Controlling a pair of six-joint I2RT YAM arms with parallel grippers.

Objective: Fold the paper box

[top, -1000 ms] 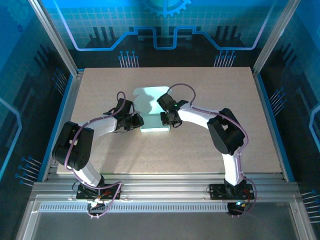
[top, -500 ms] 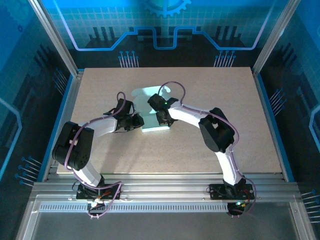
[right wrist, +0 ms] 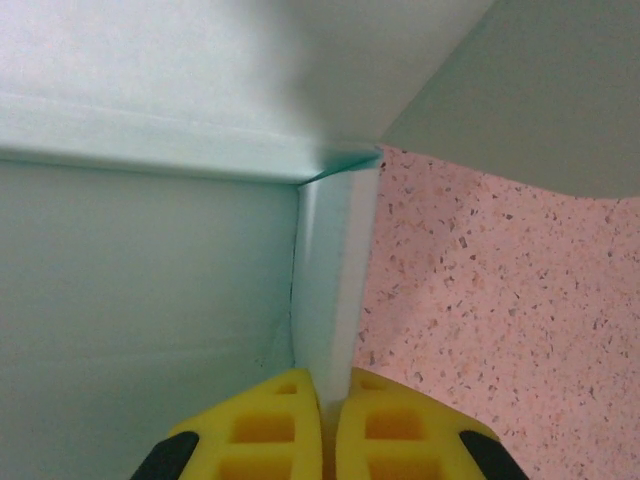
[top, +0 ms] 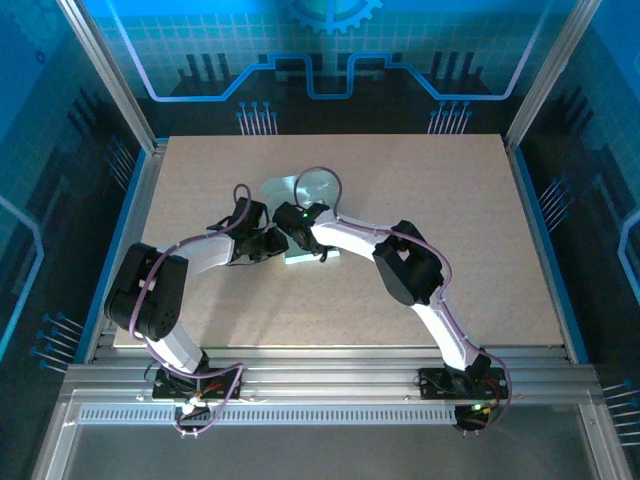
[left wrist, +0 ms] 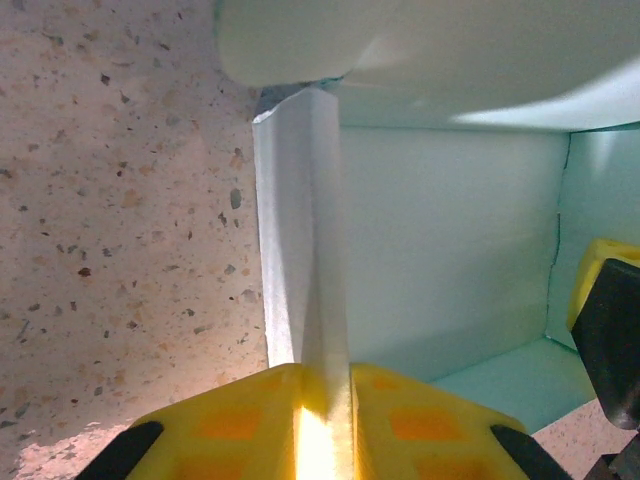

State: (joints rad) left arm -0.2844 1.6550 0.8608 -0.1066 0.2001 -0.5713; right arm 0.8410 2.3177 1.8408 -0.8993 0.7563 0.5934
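Observation:
The pale mint-blue paper box lies mid-table, partly under both wrists. My left gripper is part open around the box's upright left wall; its yellow fingertips straddle the wall's near end. My right gripper is shut on the opposite upright wall, close beside the left gripper. The box floor spreads between the walls, and a flap overhangs it at the top. The right gripper's yellow finger peeks in at the left wrist view's right edge. The box floor lies left of the pinched wall.
The speckled tabletop surrounds the box, with open room to the right and front. Metal frame rails run along the near edge, and blue enclosure walls stand at the sides and back.
My right gripper has closed on the box's wall and turned, its fingertips staying nearly in place. Less of the box shows. The left arm has stayed put.

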